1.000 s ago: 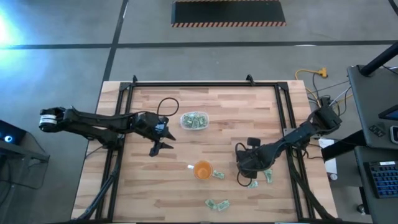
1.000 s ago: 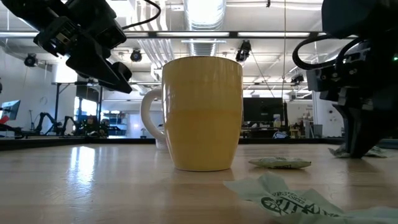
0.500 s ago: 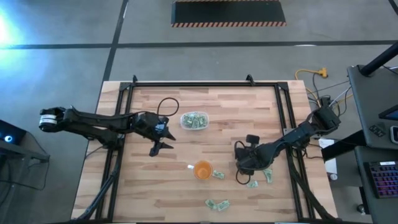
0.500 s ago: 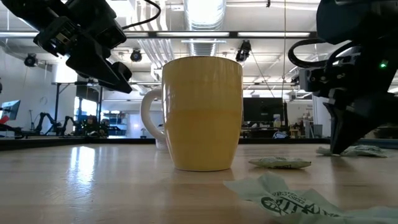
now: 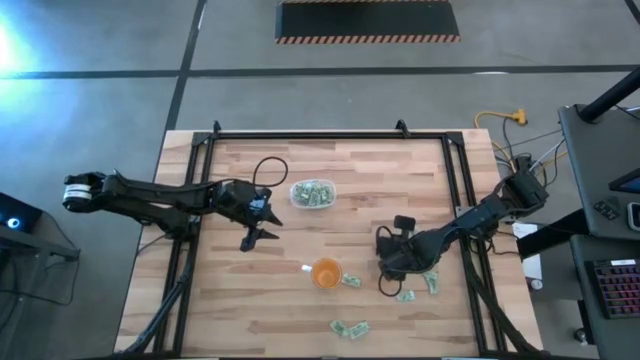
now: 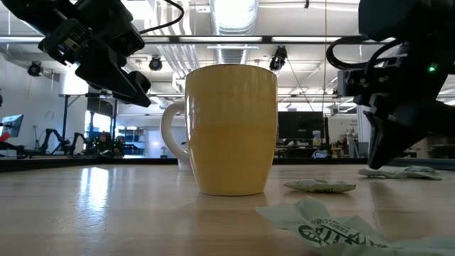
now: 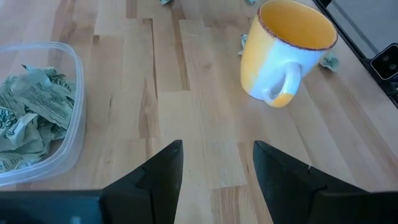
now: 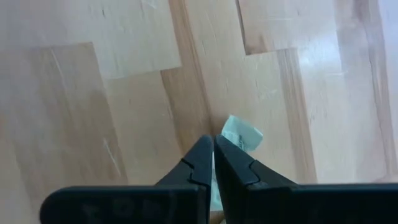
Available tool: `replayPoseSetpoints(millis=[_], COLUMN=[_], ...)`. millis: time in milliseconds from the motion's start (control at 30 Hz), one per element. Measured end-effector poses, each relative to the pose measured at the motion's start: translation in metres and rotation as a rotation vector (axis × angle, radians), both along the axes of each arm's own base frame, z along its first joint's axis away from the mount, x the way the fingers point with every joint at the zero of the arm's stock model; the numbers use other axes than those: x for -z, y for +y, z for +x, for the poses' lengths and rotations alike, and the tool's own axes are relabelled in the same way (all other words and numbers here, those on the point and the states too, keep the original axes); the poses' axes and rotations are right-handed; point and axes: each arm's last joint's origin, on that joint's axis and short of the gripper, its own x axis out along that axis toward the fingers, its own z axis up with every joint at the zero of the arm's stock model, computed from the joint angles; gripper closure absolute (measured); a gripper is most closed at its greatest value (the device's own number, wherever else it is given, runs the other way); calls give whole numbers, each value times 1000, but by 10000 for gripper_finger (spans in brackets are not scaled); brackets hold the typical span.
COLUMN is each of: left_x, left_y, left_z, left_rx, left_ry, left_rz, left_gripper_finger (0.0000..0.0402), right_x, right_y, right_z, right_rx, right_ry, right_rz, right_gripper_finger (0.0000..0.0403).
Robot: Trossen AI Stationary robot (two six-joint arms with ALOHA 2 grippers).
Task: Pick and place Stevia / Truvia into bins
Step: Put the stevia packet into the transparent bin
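1. Right up close in the low view, a crumpled green-and-white sachet [image 6: 334, 229] lies flat on the wooden surface [image 6: 106, 206], part of it cut off by the frame edge.
2. Just behind it stands the orange cup [image 6: 229, 129], upright, handle pointing left; from above its inside looks empty. One cup, that's all.
3. Beside the cup's base, another sachet [image 6: 320, 186] lies flat.
4. Over to the right hand [image 8: 213, 163]: its fingers are pressed together, holding nothing, just above a pale sachet [image 8: 241, 134] that lies on the table. From above, this hand [image 5: 386, 279] sits low at the surface, right of the cup.
5. Loose packets counted from overhead: one by the cup [image 5: 351, 281], one near the front edge [image 5: 349, 327], two beside the right hand [image 5: 404, 295] and [image 5: 433, 283]. Whether any of these are two stuck together is hard to tell.
6. The left hand [image 7: 214, 163] hovers with fingers partly open and nothing between them, between tub and cup.
7. Farther back, one clear tub [image 5: 313, 194] holds a heap of crumpled sachets [image 7: 31, 118]; too tangled to count, and the left wrist view crops the tub [image 7: 73, 112] at its edge.
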Motion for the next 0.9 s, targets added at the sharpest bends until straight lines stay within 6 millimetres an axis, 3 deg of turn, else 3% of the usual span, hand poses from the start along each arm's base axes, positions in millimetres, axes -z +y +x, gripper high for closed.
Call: replayPoseSetpoints(millis=[333, 700, 900], left_x=[0, 0, 0], left_y=[0, 0, 0], left_z=[0, 0, 0], left_rx=[0, 0, 0], left_ry=[1, 1, 2], left_rz=[0, 0, 0], left_gripper_finger=[223, 223, 223], right_x=[0, 1, 10], right_y=[0, -2, -7], right_z=[0, 1, -1], right_rx=[67, 73, 118], right_ry=[-22, -44, -28], right_rz=[16, -33, -40], right_gripper_finger=[387, 311, 289])
